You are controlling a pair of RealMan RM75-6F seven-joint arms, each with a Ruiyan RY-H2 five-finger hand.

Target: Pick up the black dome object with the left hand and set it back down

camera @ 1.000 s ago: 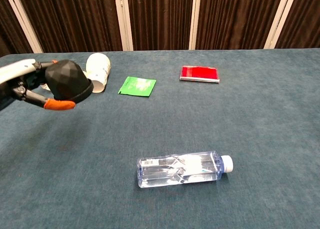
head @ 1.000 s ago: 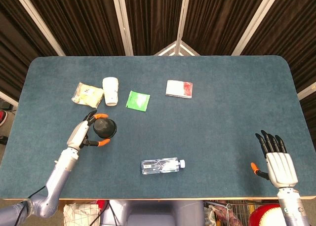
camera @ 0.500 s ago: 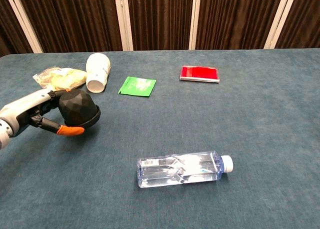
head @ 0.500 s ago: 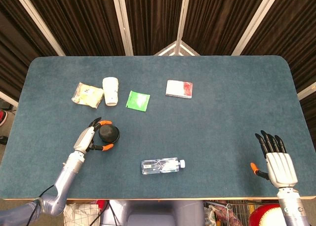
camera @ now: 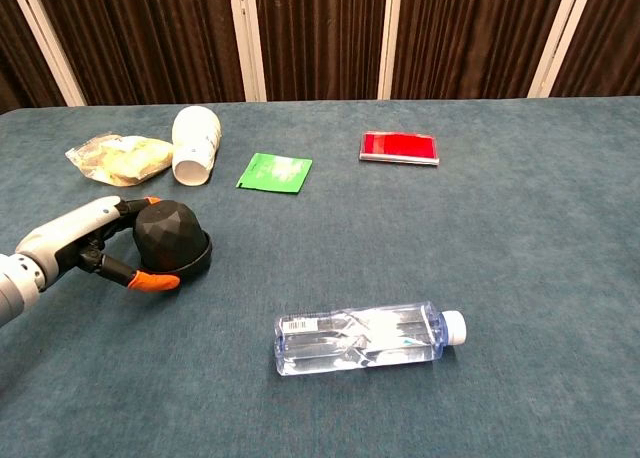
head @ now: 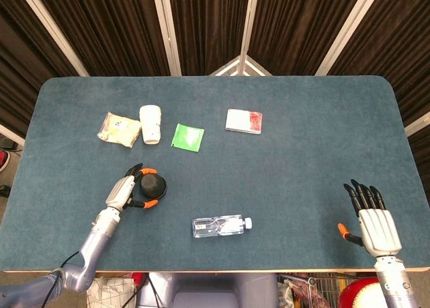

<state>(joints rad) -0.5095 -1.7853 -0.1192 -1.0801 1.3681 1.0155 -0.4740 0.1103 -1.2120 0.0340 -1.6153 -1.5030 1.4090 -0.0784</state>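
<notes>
The black dome object [head: 152,185] [camera: 170,239] is low over or on the blue table at the front left, and I cannot tell whether it touches the cloth. My left hand [head: 127,190] [camera: 92,243] grips it from its left side, orange fingertips [camera: 153,280] wrapped round its front and back. My right hand [head: 373,224] hovers over the table's front right corner with fingers spread and nothing in it; the chest view does not show it.
A clear plastic bottle [head: 221,226] [camera: 366,337] lies on its side just right of the dome. Further back are a tipped white cup [head: 151,124], a snack packet [head: 119,129], a green sachet [head: 188,136] and a red-and-white pack [head: 244,121].
My left hand has carried the dome down and toward the front right, from well above the table to table level. The right hand has barely shifted.
</notes>
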